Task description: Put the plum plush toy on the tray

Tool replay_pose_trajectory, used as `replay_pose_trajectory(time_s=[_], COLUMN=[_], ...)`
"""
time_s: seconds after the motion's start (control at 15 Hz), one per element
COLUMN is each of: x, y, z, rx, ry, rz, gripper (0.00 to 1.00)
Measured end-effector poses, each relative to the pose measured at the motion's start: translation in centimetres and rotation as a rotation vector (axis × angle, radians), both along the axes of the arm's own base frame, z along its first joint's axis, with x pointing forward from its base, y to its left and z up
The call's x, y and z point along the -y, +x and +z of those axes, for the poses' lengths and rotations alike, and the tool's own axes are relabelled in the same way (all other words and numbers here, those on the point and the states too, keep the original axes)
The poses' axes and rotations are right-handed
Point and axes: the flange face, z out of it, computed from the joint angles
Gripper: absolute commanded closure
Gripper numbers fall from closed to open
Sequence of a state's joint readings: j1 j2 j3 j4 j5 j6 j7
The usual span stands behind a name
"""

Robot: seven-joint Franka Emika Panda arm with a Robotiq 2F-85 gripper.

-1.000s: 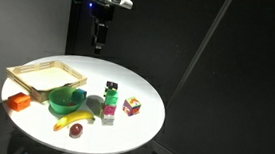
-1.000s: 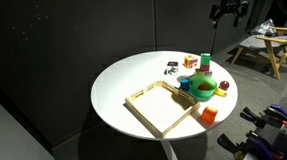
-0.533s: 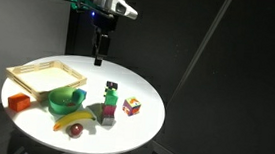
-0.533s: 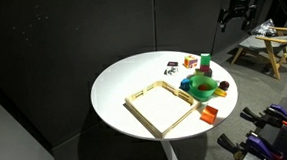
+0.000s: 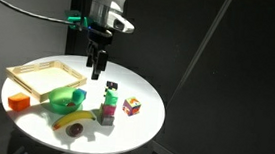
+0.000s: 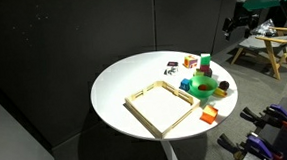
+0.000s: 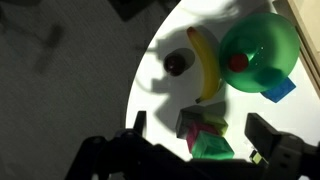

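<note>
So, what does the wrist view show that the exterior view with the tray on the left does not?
Only the wrist view: a small red thing inside the green bowl. Only the exterior view: the whole tray, the orange block and the arm. Both: the plum plush toy, the banana, the blue block, the open gripper.

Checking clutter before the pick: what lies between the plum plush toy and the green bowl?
The yellow banana lies between the plum plush toy and the green bowl, clearest in the wrist view.
</note>
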State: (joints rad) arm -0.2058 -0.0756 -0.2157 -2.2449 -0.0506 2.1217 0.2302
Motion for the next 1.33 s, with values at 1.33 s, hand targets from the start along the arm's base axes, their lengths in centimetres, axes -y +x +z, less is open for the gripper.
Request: replay_pose_trajectory(time_s=[1.33], x=[2.0], y=[-1.3], z=[-9.3], rx=[0.008], ry=[-0.025], rz=[0.033], gripper=[0.00])
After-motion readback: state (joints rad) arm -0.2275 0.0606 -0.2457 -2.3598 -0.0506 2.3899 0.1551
